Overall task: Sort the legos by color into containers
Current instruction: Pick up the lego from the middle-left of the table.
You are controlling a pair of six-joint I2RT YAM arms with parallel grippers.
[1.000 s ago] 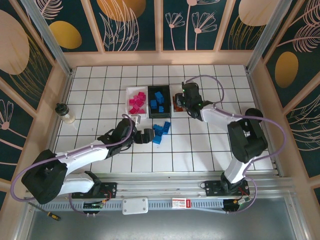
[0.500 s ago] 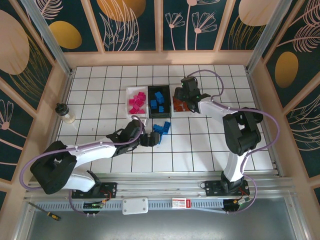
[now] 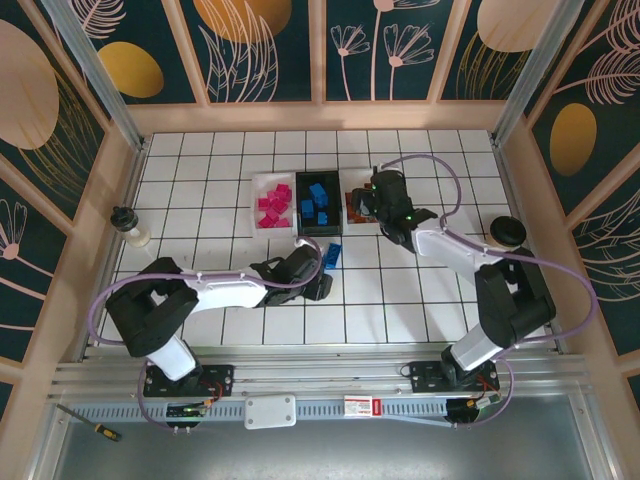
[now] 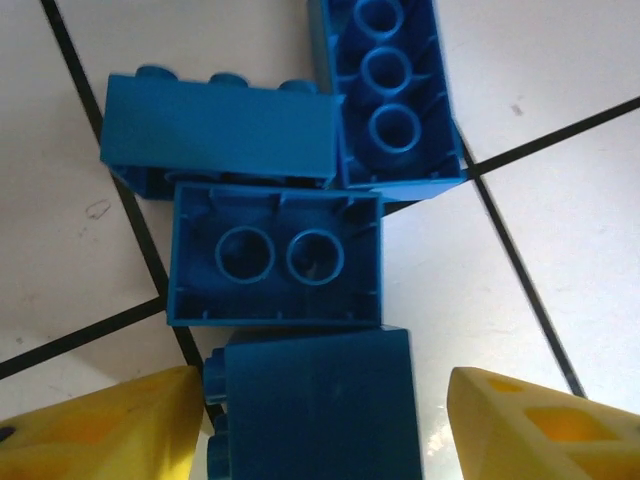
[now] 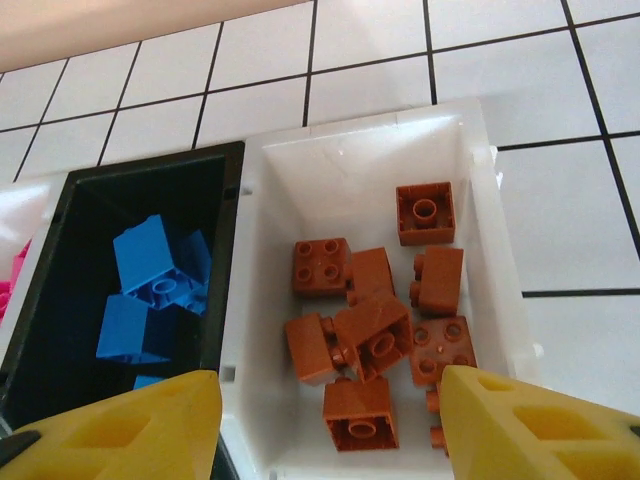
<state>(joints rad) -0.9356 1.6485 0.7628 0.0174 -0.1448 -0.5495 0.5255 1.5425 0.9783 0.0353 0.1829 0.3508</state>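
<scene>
My left gripper (image 4: 318, 420) hangs open low over a cluster of loose blue legos (image 4: 275, 255) on the tiles, and one blue brick (image 4: 315, 400) lies between its yellow fingers (image 4: 100, 425). The left finger is at the brick's studs, while a gap shows at the right finger. From above, this gripper (image 3: 320, 274) sits just below the black tray (image 3: 300, 226). My right gripper (image 5: 330, 385) is open and holds nothing above the white tray (image 5: 350, 165) of orange-brown legos (image 5: 372, 330). Beside it, the black tray (image 5: 228, 300) holds blue legos (image 5: 150, 262). Pink legos (image 3: 272, 208) lie in the left white tray (image 3: 256, 186).
A small white bottle (image 3: 128, 226) stands near the left wall. A dark-lidded cup (image 3: 507, 230) stands near the right wall, behind the right arm. Wooden walls enclose the tiled floor.
My left gripper slid right onto the loose blue bricks and its jaws narrowed. My right gripper opened over the orange tray and drew back slightly.
</scene>
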